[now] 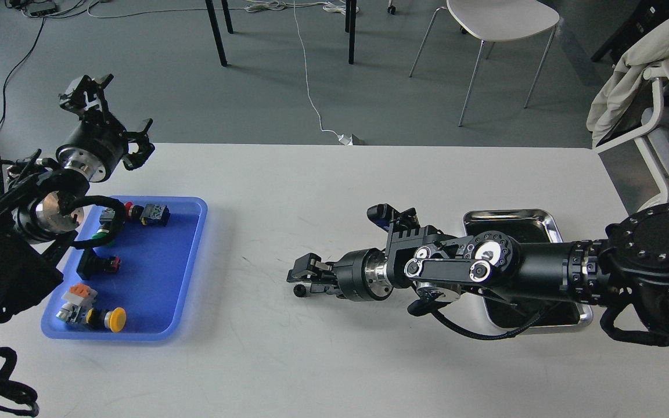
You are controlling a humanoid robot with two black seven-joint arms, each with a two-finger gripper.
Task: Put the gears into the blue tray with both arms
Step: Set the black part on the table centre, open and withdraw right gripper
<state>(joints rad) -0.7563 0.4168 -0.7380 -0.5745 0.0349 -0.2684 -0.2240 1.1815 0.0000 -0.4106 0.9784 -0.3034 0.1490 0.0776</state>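
Observation:
A single small black gear (298, 289) lies on the white table, right at the lower fingertip of my right gripper (305, 276). That gripper hangs low over the middle of the table with its fingers a little apart, and nothing shows between them. The blue tray (157, 273) sits at the left and holds several push-button switches; no gear shows in it. My left gripper (115, 113) is raised behind the tray's far left corner, with its claws spread wide and empty.
A silver metal tray (509, 216) stands at the right, largely covered by my right arm. Bare white table lies between the two trays. Chairs, table legs and cables are on the floor beyond the far edge.

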